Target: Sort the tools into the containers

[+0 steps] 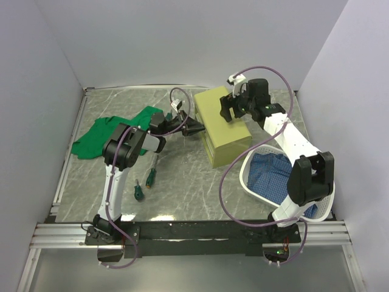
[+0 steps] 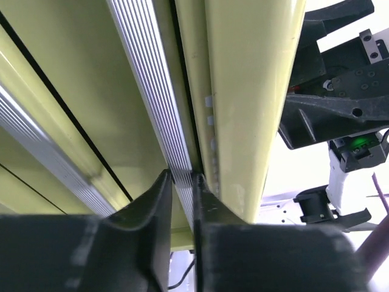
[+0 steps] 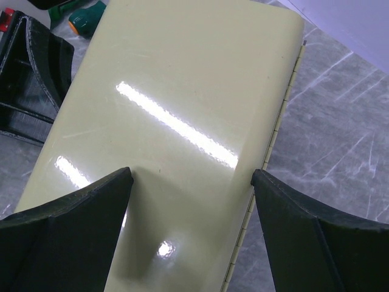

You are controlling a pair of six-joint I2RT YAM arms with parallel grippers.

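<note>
Olive-yellow chest point(image 1: 225, 135), glossy top, ribbed silvery strips point(image 2: 152, 91) across front

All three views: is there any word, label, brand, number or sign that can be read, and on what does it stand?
No readable text in any view.
Chest: plain olive-yellow faces, no label or brand.
Screwdrivers: too small to tell any marking.
Green light beyond the chest in the left wrist view: a lamp, not a sign.

Grey marbled table point(image 1: 182, 182) carries chest point(image 1: 228, 131), green cloth point(image 1: 100, 137), screwdrivers point(image 1: 138, 193), white basket point(image 1: 244, 175).
</note>
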